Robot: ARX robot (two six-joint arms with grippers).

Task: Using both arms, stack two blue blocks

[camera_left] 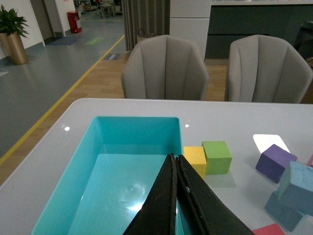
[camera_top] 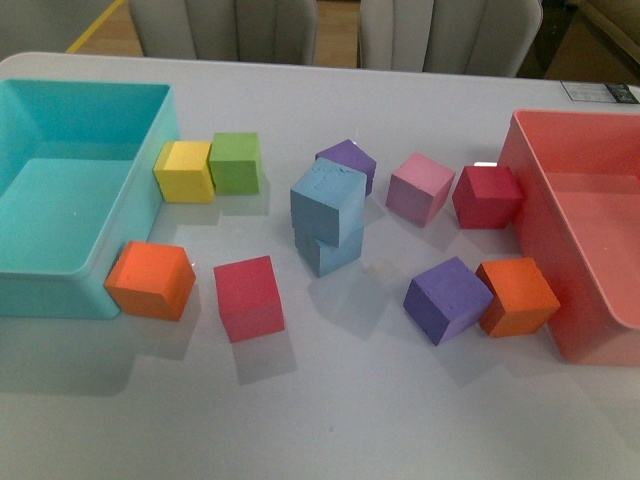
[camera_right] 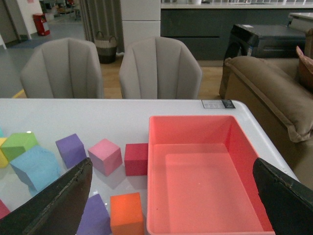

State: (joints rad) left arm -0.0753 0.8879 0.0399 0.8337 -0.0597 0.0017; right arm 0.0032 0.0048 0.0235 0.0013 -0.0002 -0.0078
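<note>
White worktop (camera_top: 330, 420) fills the front frame. Turquoise bin (camera_top: 60, 200) at left edge, pink bin (camera_top: 590, 230) at right. Centre frame: upper blue block (camera_top: 328, 201) sits skewed on lower blue block (camera_top: 330, 250). Left claw (camera_left: 176, 196) clenched, empty. Right claw (camera_right: 171, 196) released, spread wide, empty.

White glossy table (camera_top: 330, 420) fronted by two grey upholstered chairs (camera_left: 165, 68), with grey floor (camera_left: 44, 73) marked by a yellow line (camera_left: 63, 100), potted plant (camera_left: 12, 32), brown sofa (camera_right: 269, 93), and dark cabinet (camera_right: 215, 22) beyond.
</note>
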